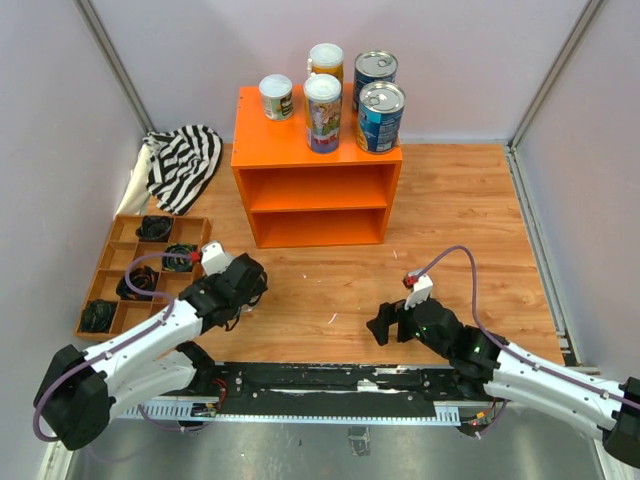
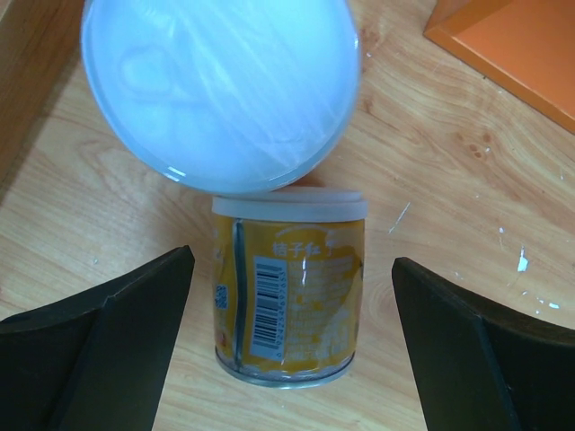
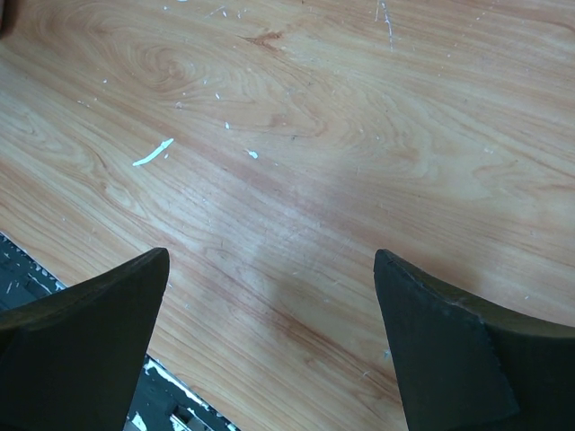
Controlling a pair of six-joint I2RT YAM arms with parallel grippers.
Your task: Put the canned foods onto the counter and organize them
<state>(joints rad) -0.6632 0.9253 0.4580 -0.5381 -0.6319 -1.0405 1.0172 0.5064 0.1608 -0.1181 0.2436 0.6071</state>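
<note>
Jaws gape on left gripper (image 2: 292, 262) and right gripper (image 3: 271, 257); yellow can (image 2: 289, 305) lies sideways between left's, lid pointing away.

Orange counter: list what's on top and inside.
On the counter: a small white-lidded can, a tall colourful can, a yellowish can behind it, two blue-labelled cans. Inner shelf shows no cans; its rear is hidden under the top.

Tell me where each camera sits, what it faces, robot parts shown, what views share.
Top external: above, behind the arms, looking down at the orange counter; both arms show.
Left wrist: faces a yellow can and a white lid; left gripper's fingers show.
Right wrist: faces the wood table; right gripper's fingers show.
Shared: top and left wrist both see the counter.
</note>
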